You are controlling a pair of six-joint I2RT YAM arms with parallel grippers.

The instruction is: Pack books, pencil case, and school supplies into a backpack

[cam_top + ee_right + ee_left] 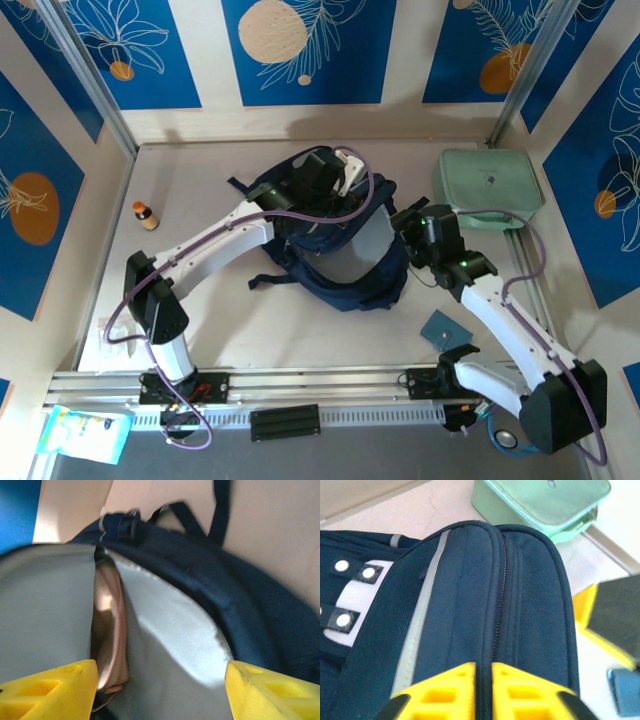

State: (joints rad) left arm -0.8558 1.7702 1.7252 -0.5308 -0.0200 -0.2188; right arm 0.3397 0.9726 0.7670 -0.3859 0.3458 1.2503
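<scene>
The backpack (345,290) lies in the middle of the tabletop (250,330), in the centre of the top view. Its mouth is open and the grey lining (366,245) shows on the right part of it. Dark straps spread to the left of the bag.

The left gripper (482,690) is over the upper part of the backpack. In the left wrist view its yellow fingers stand at the bottom edge, almost together, with only a thin slit between them. The slit is in line with the zipper that runs up the navy fabric. I cannot tell if some fabric is pinched there. At the left of this view are pale patches with white studs, and a light stripe runs along the bag.

The right gripper (160,690) is at the right side of the backpack, at the open mouth. Its two yellow fingers are wide apart, one at each lower corner of the right wrist view, and nothing is between them. Beyond them are two grey lining panels, and a brownish thing (107,630) stands in the gap between the panels. What it is, I cannot tell.

The teal-blue booklet (445,328) lies flat on the tabletop at the lower right, apart from the bag. The mint-green case (488,187) is at the upper right. The small orange-capped bottle (146,214) stands at the left, well apart from everything.
</scene>
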